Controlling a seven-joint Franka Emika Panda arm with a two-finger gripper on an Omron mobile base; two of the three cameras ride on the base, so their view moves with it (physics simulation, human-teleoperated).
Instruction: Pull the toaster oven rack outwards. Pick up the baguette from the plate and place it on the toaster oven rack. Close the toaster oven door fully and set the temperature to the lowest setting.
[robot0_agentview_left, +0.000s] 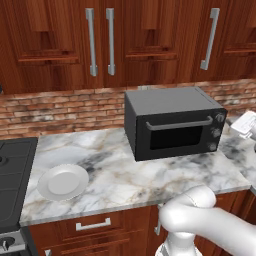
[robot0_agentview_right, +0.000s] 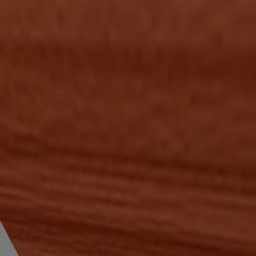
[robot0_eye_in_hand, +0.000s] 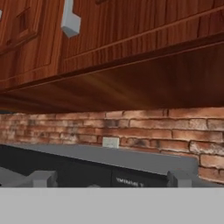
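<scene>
My gripper (robot0_eye_in_hand: 111, 178) has its jaws spread wide and holds nothing, up near the top of the toaster oven (robot0_agentview_left: 172, 122), which sits shut at the worktop's (robot0_agentview_left: 125, 175) back, the bare plate (robot0_agentview_left: 63, 182) by its front left edge.

One line of small pale lettering runs along the dark front strip of the toaster oven (robot0_eye_in_hand: 118, 175), in the hand view, between the two finger tips (robot0_eye_in_hand: 41, 178) and just beyond them. It is too blurred to read.
</scene>
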